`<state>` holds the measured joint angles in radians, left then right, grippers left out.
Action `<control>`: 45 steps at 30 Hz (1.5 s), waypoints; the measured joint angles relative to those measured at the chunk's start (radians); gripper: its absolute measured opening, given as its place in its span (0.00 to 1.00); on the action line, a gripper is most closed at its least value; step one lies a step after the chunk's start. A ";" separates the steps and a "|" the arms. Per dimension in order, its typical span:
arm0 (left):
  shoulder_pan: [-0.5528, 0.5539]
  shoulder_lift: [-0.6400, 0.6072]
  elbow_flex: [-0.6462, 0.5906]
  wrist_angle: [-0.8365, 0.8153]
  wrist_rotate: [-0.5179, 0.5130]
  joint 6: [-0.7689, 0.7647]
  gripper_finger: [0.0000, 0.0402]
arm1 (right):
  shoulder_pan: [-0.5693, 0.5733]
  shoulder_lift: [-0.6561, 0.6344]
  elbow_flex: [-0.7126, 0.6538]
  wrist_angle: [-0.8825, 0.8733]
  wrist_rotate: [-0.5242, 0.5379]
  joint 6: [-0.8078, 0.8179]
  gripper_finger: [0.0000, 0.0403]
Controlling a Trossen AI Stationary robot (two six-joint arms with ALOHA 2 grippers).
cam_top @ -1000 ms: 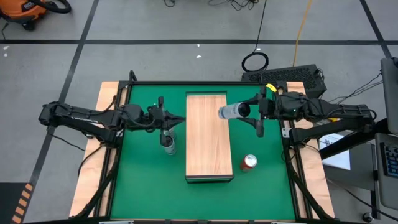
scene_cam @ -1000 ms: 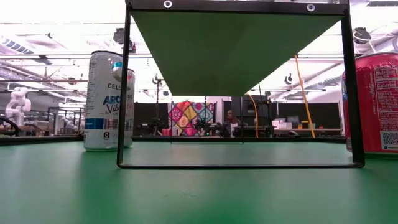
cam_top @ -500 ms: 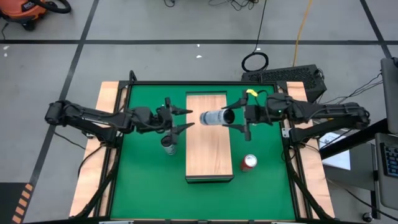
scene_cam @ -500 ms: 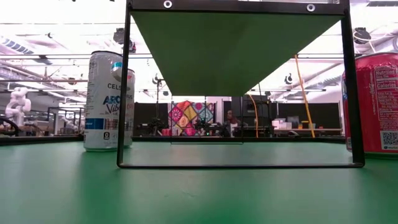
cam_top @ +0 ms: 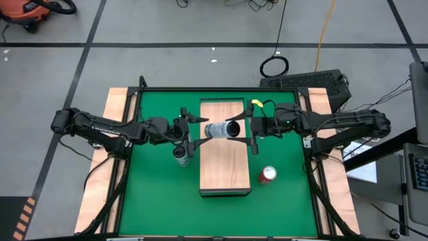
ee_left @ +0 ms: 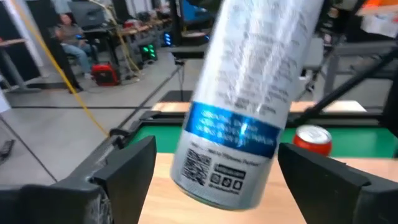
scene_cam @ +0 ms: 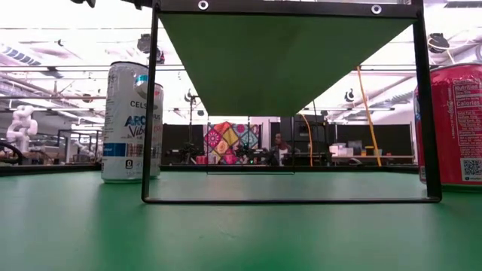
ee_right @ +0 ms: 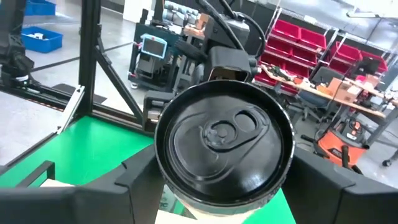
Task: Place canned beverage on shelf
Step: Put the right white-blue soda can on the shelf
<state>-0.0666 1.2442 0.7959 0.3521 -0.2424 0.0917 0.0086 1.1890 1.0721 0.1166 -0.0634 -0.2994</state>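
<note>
A silver and blue can (cam_top: 221, 129) lies level in the air above the far half of the light-wood shelf (cam_top: 225, 171). My right gripper (cam_top: 239, 128) is shut on it, and its pull-tab top (ee_right: 222, 144) faces the right wrist. From the table's left, my left gripper (cam_top: 196, 130) reaches level toward the can's bottom end (ee_left: 217, 180). It is open, with one finger (ee_left: 127, 171) on each side of that end and a gap on both sides. My right gripper pinches the can's side wall near its top end (ee_right: 165, 186) between its two fingers. The fingers come level from the table's right and lie along the can. The can is lifted clear of the shelf, roughly level, its bottom end toward the left gripper.
A white and blue can (cam_top: 181, 156) stands on the green table just left of the shelf, below my left arm. A red can (cam_top: 267, 175) stands right of the shelf, toward the near edge. The shelf's black frame (scene_cam: 148, 113) rises between them in the low view.
My right gripper has carried the can toward the table's left, from the shelf's right edge to above the shelf, and the can has turned more level. My left gripper has moved right toward the can and opened; its fingers now stand around the can's bottom end.
</note>
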 joint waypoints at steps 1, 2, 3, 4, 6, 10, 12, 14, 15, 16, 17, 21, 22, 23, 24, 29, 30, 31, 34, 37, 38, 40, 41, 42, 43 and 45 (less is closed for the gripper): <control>0.000 0.000 0.000 -0.004 0.006 0.000 0.85 | 0.000 0.001 0.000 -0.002 -0.002 0.000 0.64; 0.000 0.000 0.000 -0.007 0.007 0.000 0.85 | 0.000 0.001 0.000 -0.004 -0.002 0.000 0.64; 0.000 0.000 0.000 -0.008 0.007 0.000 0.85 | 0.000 0.002 0.000 -0.004 -0.001 0.000 0.64; 0.000 0.000 0.000 -0.014 0.007 -0.001 0.85 | 0.000 0.002 0.000 -0.003 -0.001 0.000 0.64; 0.000 0.000 0.000 -0.036 0.007 -0.005 0.85 | 0.000 0.002 0.000 0.010 -0.009 0.000 0.64; 0.001 0.000 0.000 -0.047 0.035 -0.006 0.85 | 0.000 0.002 0.000 0.055 -0.071 0.000 0.64; 0.000 0.000 0.000 -0.046 0.076 -0.006 0.85 | 0.000 0.001 0.000 0.061 -0.078 0.001 0.64; 0.001 0.000 0.000 -0.042 0.113 -0.004 0.85 | 0.000 0.001 0.000 0.059 -0.077 0.000 0.64; 0.001 0.000 0.000 -0.037 0.122 -0.003 0.85 | 0.000 0.001 0.000 0.060 -0.077 0.000 0.64; 0.001 0.000 0.000 -0.031 0.129 -0.003 0.85 | 0.000 0.001 0.000 0.060 -0.078 0.000 0.64; 0.001 0.000 0.000 -0.026 0.132 -0.003 0.85 | 0.000 0.001 0.000 0.061 -0.077 0.000 0.64; 0.002 0.000 0.000 -0.021 0.162 -0.003 0.85 | 0.000 0.001 0.000 0.062 -0.082 0.000 0.64; 0.002 0.000 0.000 -0.021 0.169 -0.002 0.85 | 0.000 0.001 0.000 0.063 -0.083 0.001 0.64; 0.002 0.000 0.000 -0.020 0.175 0.001 0.85 | 0.000 0.001 0.000 0.065 -0.084 0.000 0.64; 0.002 0.000 0.000 -0.018 0.181 0.002 0.85 | 0.000 0.001 0.000 0.069 -0.089 0.000 0.64; 0.000 0.000 0.000 0.015 0.195 0.000 0.85 | -0.001 0.001 0.000 0.100 -0.146 -0.007 0.64; 0.000 0.000 0.000 0.025 0.203 0.000 0.85 | -0.001 0.001 0.000 0.105 -0.147 -0.008 0.64; 0.001 0.000 0.000 0.033 0.218 0.001 0.85 | -0.001 0.001 0.000 0.106 -0.147 -0.008 0.64; 0.001 0.000 0.000 0.043 0.256 0.001 0.82 | 0.000 0.001 0.000 0.106 -0.156 -0.002 0.64; 0.001 0.000 0.000 0.056 0.262 0.001 0.76 | 0.000 0.001 0.000 0.109 -0.158 -0.002 0.64; 0.001 0.000 0.000 0.057 0.262 0.002 0.74 | 0.000 0.001 0.000 0.109 -0.159 -0.001 0.64; 0.002 0.000 0.000 0.056 0.263 0.005 0.69 | 0.000 0.001 0.000 0.109 -0.160 0.002 0.64; 0.002 0.000 -0.001 0.056 0.264 0.008 0.67 | 0.000 0.001 0.000 0.109 -0.161 0.005 0.64; 0.001 0.000 -0.001 0.056 0.264 0.008 0.65 | 0.000 0.002 0.000 0.109 -0.161 0.005 0.64; 0.002 0.000 -0.001 0.055 0.264 0.008 0.63 | 0.000 0.002 0.000 0.109 -0.159 0.005 0.64; 0.002 0.000 -0.001 0.054 0.263 0.008 0.61 | 0.000 0.003 0.000 0.108 -0.155 0.005 0.64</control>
<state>-0.0650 1.2438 0.7952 0.4065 0.0210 0.1001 0.0090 1.1915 1.0718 0.2245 -0.2188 -0.2943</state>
